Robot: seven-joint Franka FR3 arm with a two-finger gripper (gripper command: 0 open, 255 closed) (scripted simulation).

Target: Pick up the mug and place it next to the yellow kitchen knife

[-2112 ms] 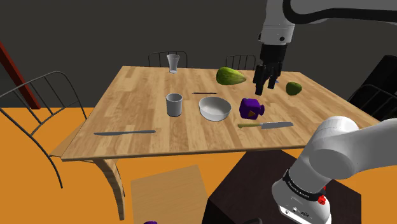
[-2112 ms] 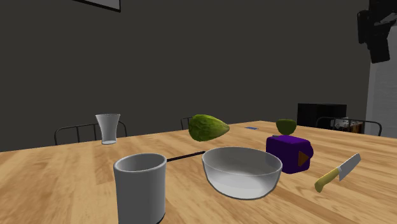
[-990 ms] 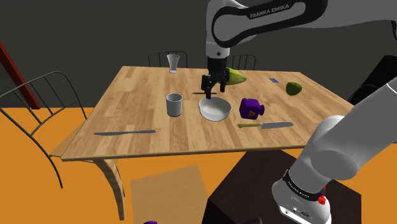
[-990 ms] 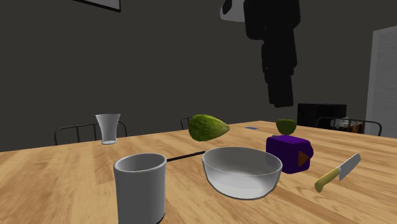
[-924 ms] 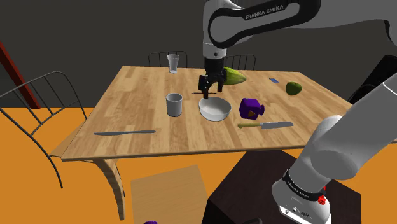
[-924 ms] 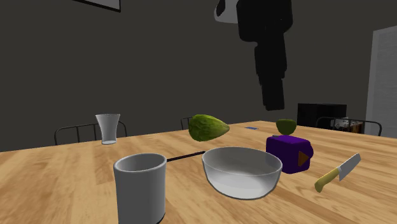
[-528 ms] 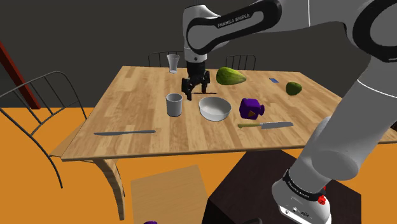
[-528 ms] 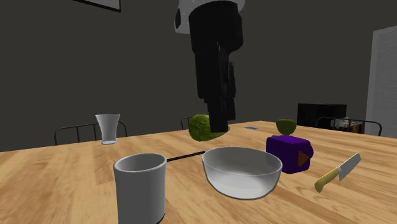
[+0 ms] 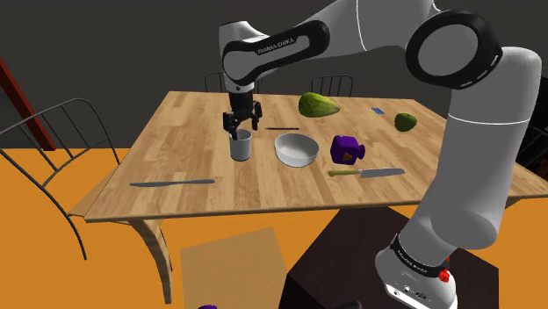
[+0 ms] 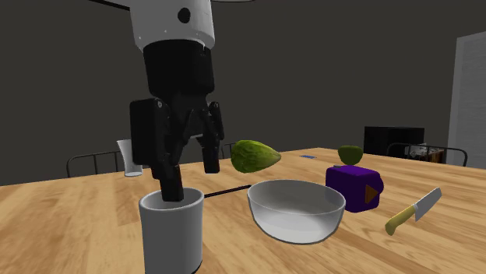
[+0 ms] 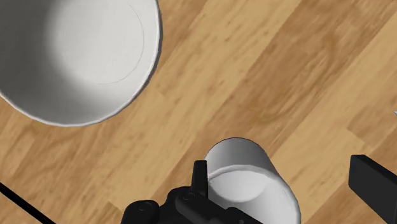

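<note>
The step in hand is the reach for the grasp: the pick-up is not yet made, and the plain grey cylindrical mug stands upright on the pale wooden surface, just beside the wide white bowl and well apart from the yellow-handled kitchen knife, which lies past the bowl and the purple block toward the shoulder view's right. The black fingers hang straight down over the mug and stand widely released, holding nothing. In the wrist view the mug's rim lies between them, close against one finger and well clear of the other, so the hand is off-centre over the cup. In the second exterior view the nearer finger's tip is level with the rim at the mug's far side. Whether it sits inside the mouth, brushes the wall or is just behind it cannot be told. The other finger is beyond the rim, toward the bowl. As I judge it, the next move calls for a small sideways correction, or an acceptance of a rim pinch, then a short descent and a closing of the fingers on the wall, firm enough that the smooth cylinder does not slip. After that comes a lift high enough to clear the bowl and the purple block, a carry toward the knife, and a level set-down on bare wood just beside it, not on its blade.
</note>
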